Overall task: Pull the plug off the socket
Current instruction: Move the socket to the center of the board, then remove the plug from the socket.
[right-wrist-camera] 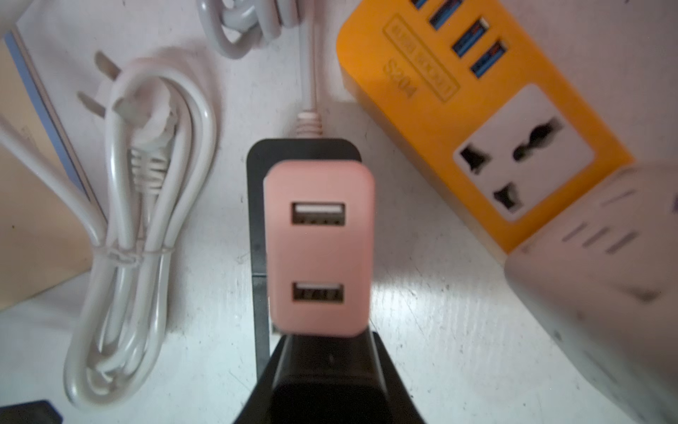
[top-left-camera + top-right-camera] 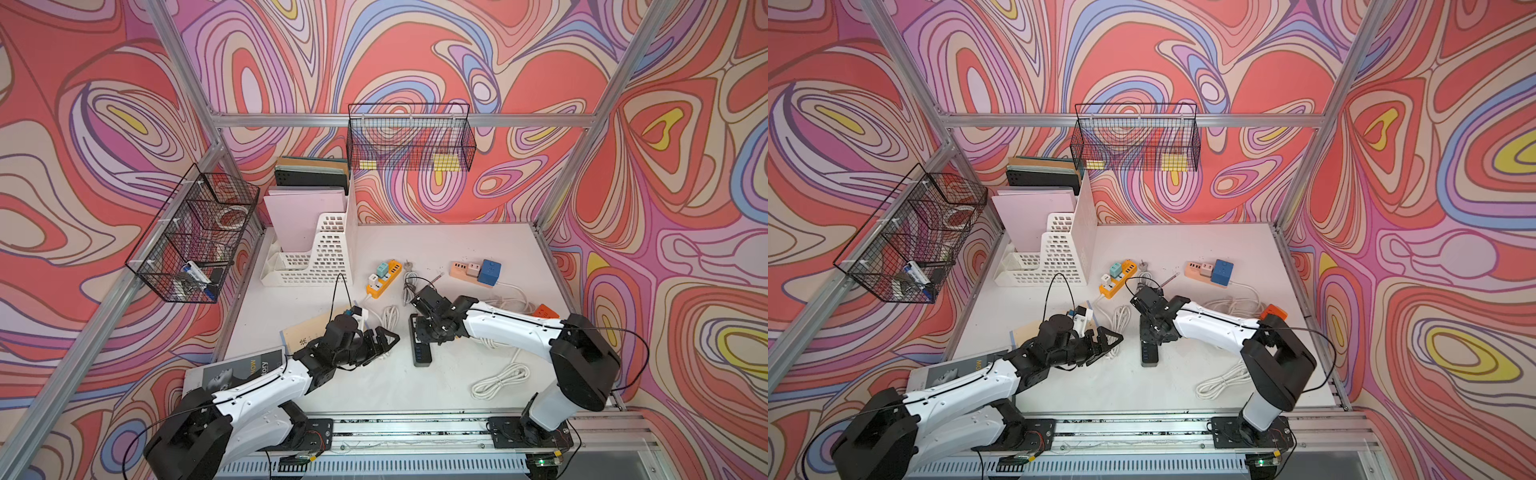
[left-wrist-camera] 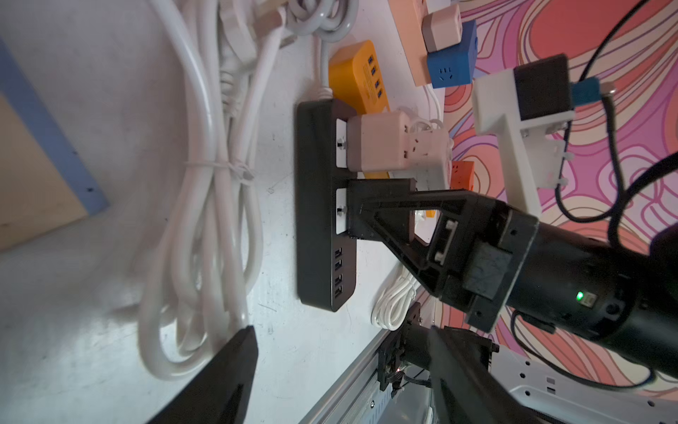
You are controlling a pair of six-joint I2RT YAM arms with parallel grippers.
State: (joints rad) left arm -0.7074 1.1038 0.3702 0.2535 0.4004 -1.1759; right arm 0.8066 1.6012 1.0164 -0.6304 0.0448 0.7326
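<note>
A black power strip, the socket (image 2: 422, 353) (image 2: 1149, 357) (image 3: 315, 220) (image 1: 258, 227), lies flat mid-table. A pink two-USB plug (image 3: 381, 143) (image 1: 319, 249) stands in the outlet nearest its cord. My right gripper (image 2: 419, 330) (image 2: 1148, 328) (image 3: 367, 209) (image 1: 326, 352) points down over the neighbouring outlet, shut on another plug. Its fingers hide that plug except for a brownish side (image 3: 411, 222) and a bare metal pin (image 3: 341, 210) above the outlet face. My left gripper (image 2: 384, 338) (image 2: 1106, 338) (image 3: 341, 352) hovers open and holds nothing, left of the strip.
A tied white cable (image 2: 390, 316) lies between the left gripper and the strip, with another coil (image 2: 500, 380) at the front right. An orange strip (image 2: 384, 278) and a peach strip with a blue cube (image 2: 478, 270) lie behind. A white file rack (image 2: 311, 257) stands at the back left.
</note>
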